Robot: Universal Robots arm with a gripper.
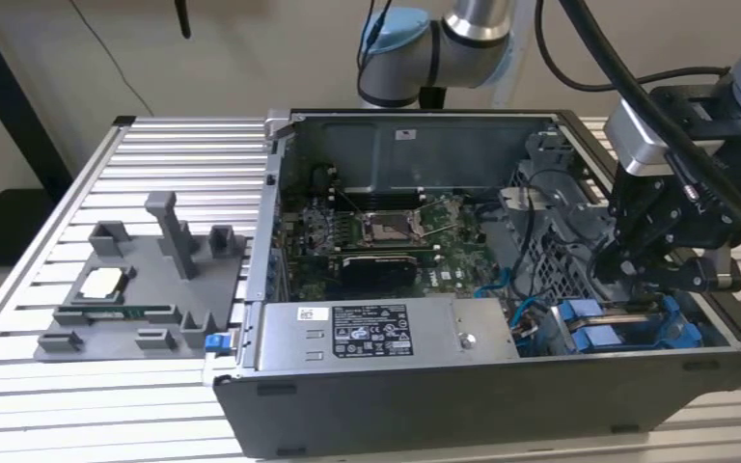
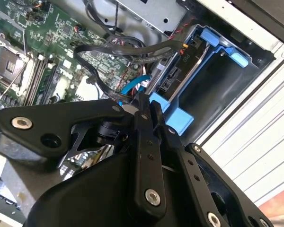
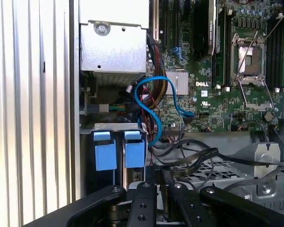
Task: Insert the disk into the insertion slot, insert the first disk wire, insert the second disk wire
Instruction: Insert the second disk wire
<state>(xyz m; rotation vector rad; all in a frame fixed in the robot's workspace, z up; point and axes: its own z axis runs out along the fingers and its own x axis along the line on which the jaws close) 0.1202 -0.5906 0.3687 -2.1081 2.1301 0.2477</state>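
The disk (image 2: 166,79) sits in its blue carrier (image 2: 176,117) inside the insertion slot (image 3: 116,126), the grey drive cage at the case corner. Its blue end tab (image 3: 135,149) is the one nearer the motherboard. A second blue carrier (image 2: 223,45) sits in the bay beside it. My gripper (image 2: 144,101) hovers right over the disk's end, fingers pressed together on a flat black disk wire (image 2: 128,48) that loops back toward the motherboard. In the exterior view the gripper (image 1: 631,274) hangs above the blue carriers (image 1: 592,324).
The open computer case (image 1: 474,395) lies on a slatted metal table. Inside it are the motherboard (image 1: 384,231), the power supply (image 1: 384,333) and a blue cable (image 3: 151,94) near the cage. A grey fixture tray (image 1: 139,289) sits at the exterior view's left.
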